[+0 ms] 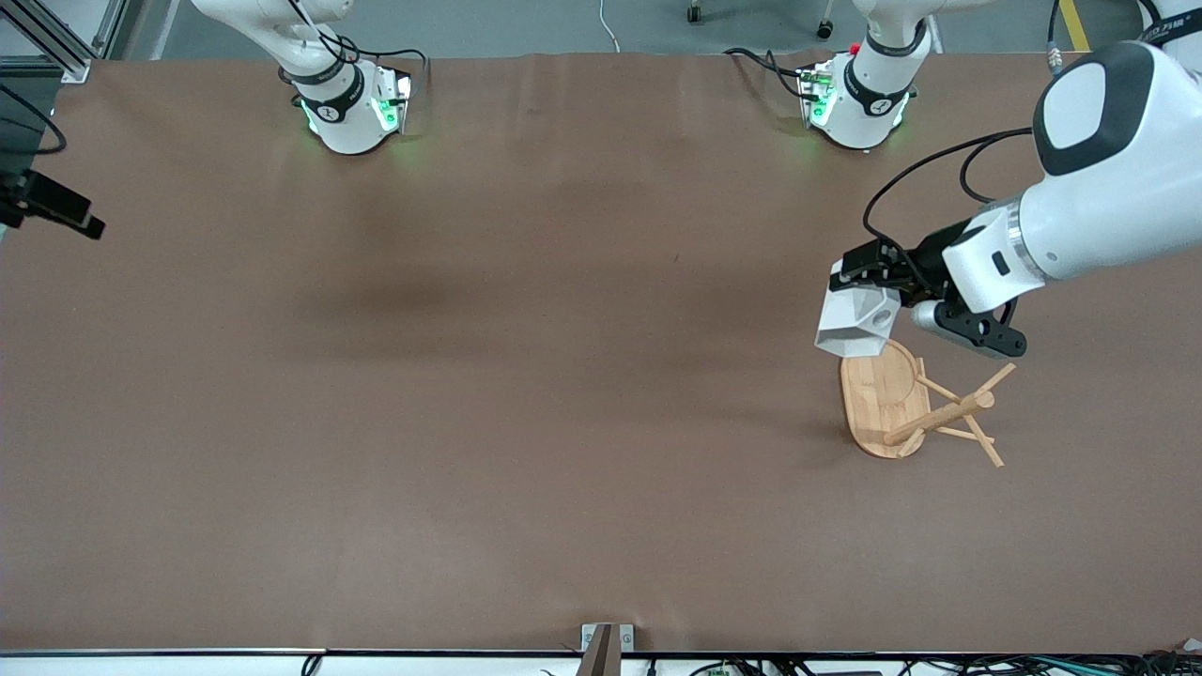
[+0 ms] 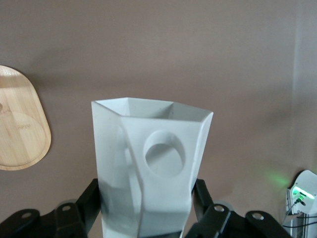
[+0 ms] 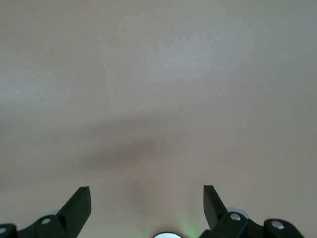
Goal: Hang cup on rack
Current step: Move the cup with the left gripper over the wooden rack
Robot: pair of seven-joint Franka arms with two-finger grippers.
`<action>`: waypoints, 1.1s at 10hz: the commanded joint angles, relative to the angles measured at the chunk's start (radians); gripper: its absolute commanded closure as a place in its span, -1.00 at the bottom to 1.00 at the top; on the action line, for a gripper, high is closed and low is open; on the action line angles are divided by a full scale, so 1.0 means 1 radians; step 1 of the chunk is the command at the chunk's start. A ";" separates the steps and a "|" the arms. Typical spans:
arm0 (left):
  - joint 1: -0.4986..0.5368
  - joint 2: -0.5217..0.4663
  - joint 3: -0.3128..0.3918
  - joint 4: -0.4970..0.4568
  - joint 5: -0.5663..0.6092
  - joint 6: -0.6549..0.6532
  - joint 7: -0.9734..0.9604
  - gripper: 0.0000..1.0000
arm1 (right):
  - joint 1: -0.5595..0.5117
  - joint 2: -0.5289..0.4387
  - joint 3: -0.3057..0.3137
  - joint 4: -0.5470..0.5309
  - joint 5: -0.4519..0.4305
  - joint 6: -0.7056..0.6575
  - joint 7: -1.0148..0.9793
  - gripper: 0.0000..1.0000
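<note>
Gripped sideways by the left gripper (image 1: 869,282) above the rack (image 1: 925,404), just over its base: the cup (image 1: 856,322), handle hole exposed, likely for threading a peg. Moving over bare table, fingers spread: right gripper (image 3: 147,203).

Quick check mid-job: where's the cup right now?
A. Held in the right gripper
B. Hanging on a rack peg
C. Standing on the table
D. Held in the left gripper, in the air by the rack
D: the left gripper is shut on the cup, held up over the edge of the rack; no peg carries it.
</note>
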 commanded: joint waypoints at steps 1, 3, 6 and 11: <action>0.006 -0.021 -0.007 -0.155 0.014 0.098 0.064 0.99 | -0.024 0.010 0.018 0.030 -0.010 -0.028 0.001 -1.00; 0.008 -0.035 -0.006 -0.206 0.008 0.141 0.084 0.99 | -0.027 0.011 0.018 0.038 -0.007 -0.016 -0.016 -1.00; 0.045 -0.011 -0.004 -0.203 0.005 0.160 0.207 0.99 | -0.025 0.005 0.020 0.070 -0.018 -0.037 -0.048 -1.00; 0.045 0.070 0.015 -0.176 -0.011 0.304 0.235 0.99 | -0.034 0.008 0.015 0.071 -0.008 -0.042 -0.056 -1.00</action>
